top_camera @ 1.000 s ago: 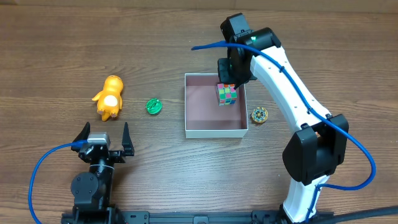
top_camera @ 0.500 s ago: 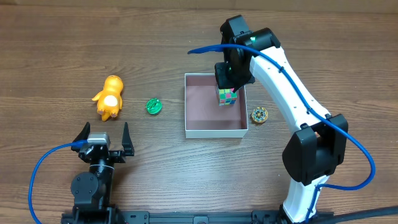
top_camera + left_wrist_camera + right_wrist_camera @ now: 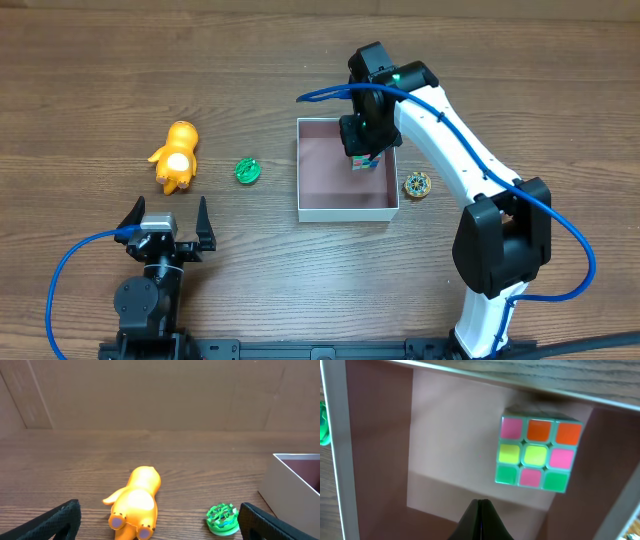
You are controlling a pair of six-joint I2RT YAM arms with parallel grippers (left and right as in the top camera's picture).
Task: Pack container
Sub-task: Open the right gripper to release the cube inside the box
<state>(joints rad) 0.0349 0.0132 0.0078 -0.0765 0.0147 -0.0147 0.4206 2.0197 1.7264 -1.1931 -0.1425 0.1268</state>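
The container [image 3: 345, 212], a shallow white-walled box with a dull pink floor, sits mid-table. A multicoloured puzzle cube [image 3: 537, 455] lies in its back right corner, partly hidden by the arm [image 3: 366, 161] in the overhead view. My right gripper [image 3: 360, 138] hovers over the container [image 3: 375, 440], shut and empty [image 3: 481, 504], just short of the cube. My left gripper [image 3: 168, 222] stays near the front left edge, open and empty [image 3: 160, 525]. An orange plush toy [image 3: 136, 502] and a green spinner [image 3: 223, 518] lie just ahead of it.
The orange toy [image 3: 176, 155] and the green spinner [image 3: 247, 171] lie left of the container. A gold spinner [image 3: 417, 185] rests on the table right of it, beside the right arm. A blue cable loops from each arm.
My right gripper has closed fully and shifted slightly left and nearer over the container, now covering part of the cube from above. The cube stays put. The left arm is still.
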